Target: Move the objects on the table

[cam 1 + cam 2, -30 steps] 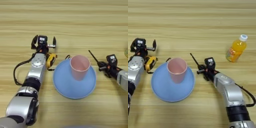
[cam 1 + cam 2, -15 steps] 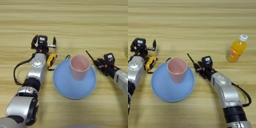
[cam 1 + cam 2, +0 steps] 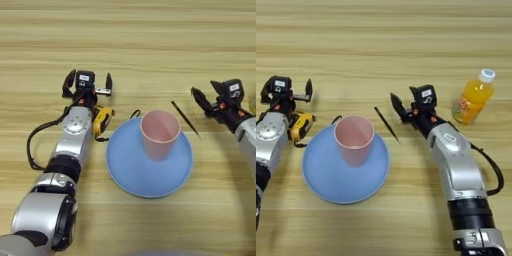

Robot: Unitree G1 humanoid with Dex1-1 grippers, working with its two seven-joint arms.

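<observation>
A pale pink cup (image 3: pixel 160 133) stands upright on a blue plate (image 3: pixel 125 172) in the middle of the table (image 3: pixel 150 45). A thin black stick (image 3: pixel 184 118) lies flat on the wood just past the plate's right rim. My right gripper (image 3: pixel 203 89) hovers open a little right of and beyond the stick, apart from it. An orange-drink bottle (image 3: pixel 473 97) with a white cap stands to the right of that gripper. My left gripper (image 3: pixel 88 80) is open beyond a small yellow object (image 3: pixel 102 120), with nothing between its fingers.
The yellow object with a black cord lies against the plate's left rim, beside my left forearm (image 3: pixel 75 135). My right forearm (image 3: pixel 456 165) runs down the right side of the table. Bare wood stretches across the far half.
My right gripper has let go of the black stick, which now lies on the table by the plate. The gripper has opened and risen. The left arm has not moved.
</observation>
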